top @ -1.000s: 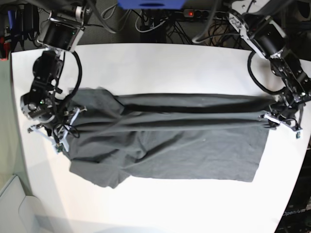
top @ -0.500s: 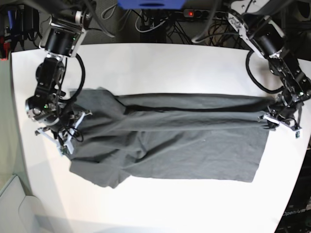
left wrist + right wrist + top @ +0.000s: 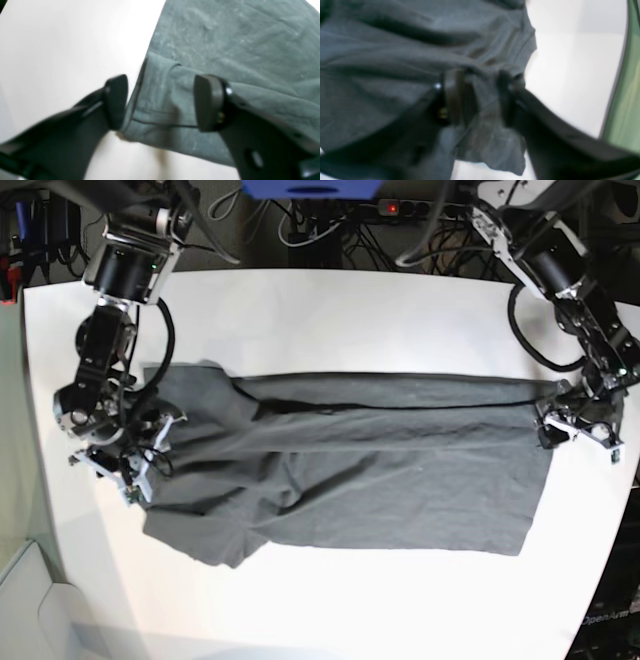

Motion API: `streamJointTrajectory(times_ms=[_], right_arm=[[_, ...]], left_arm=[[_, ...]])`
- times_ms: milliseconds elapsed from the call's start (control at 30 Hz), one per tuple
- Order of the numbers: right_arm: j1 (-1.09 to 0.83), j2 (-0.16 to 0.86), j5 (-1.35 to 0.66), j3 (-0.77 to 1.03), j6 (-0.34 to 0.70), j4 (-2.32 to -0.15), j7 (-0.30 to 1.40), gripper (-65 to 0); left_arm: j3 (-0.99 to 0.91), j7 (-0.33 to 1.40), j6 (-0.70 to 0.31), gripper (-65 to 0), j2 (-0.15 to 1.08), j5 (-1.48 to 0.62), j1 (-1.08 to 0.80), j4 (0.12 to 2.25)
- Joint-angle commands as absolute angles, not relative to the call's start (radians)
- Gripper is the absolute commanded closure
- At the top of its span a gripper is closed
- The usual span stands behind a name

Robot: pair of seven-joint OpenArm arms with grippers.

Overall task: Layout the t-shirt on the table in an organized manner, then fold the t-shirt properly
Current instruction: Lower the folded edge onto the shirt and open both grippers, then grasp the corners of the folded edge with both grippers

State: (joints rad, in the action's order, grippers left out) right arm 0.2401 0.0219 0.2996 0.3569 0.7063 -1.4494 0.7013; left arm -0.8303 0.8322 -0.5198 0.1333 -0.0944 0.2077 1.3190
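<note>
Dark charcoal-grey short-sleeved cloth t-shirt (image 3: 350, 465) lies spread lengthwise across the middle of the large white smooth desk (image 3: 330, 320), a long crease running along its far half, one sleeve bulging toward the near edge at the shirt's collar end.

Right hand (image 3: 118, 457), at the shirt's sleeve-and-collar end: in the right wrist view its black fingers (image 3: 453, 97) stand apart with bunched grey cloth lying between them; the picture is blurred, so contact with the cloth cannot be told. White desk shows just beyond that edge of the shirt.

Left hand (image 3: 578, 427), at the shirt's hem end: in the left wrist view its dark pads (image 3: 208, 102) are spread wide, one over the cloth, the other beside the hem's folded corner, over bare desk. The stitched hem lies flat between them, ungripped.
</note>
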Motion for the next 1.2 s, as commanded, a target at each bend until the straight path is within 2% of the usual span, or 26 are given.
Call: streamJointTrajectory(times_ms=[0, 67, 133, 300, 600, 933, 1167], right_arm=[[0.263, 0.033, 0.288, 0.364, 0.698, -1.5, 0.682, -36.6], [0.249, 0.033, 0.288, 0.369, 0.698, -1.572, 0.684, -42.4], [0.219, 0.03, 0.288, 0.38, 0.698, -1.655, 0.684, -43.7], [0.13, 0.03, 0.289, 0.384, 0.698, -1.781, 0.719, -43.7], [-0.002, 0.028, 0.286, 0.386, 0.698, -1.79, 0.739, -43.7], [-0.013, 0.028, 0.286, 0.387, 0.698, -1.79, 0.739, -43.7], [-0.012, 0.028, 0.286, 0.387, 0.698, -1.793, 0.745, -43.7]], left_arm=[[-0.834, 0.816, -0.526, -42.4, 0.148, -0.107, 0.225, 1.34], [-0.835, 0.822, -0.53, -42.5, 0.153, -0.107, 0.223, 1.362], [-0.837, 0.823, -0.53, -42.8, 0.154, -0.108, 0.202, 1.399], [-0.837, 0.814, -0.532, -43.0, 0.156, -0.108, 0.137, 1.442], [-0.86, 0.809, -0.533, -43.0, 0.156, -0.107, 0.111, 1.434], [-0.866, 0.677, -0.524, -43.0, 0.177, -0.108, 0.119, 1.241], [-0.865, 0.667, -0.524, -43.0, 0.18, -0.108, 0.119, 1.213]])
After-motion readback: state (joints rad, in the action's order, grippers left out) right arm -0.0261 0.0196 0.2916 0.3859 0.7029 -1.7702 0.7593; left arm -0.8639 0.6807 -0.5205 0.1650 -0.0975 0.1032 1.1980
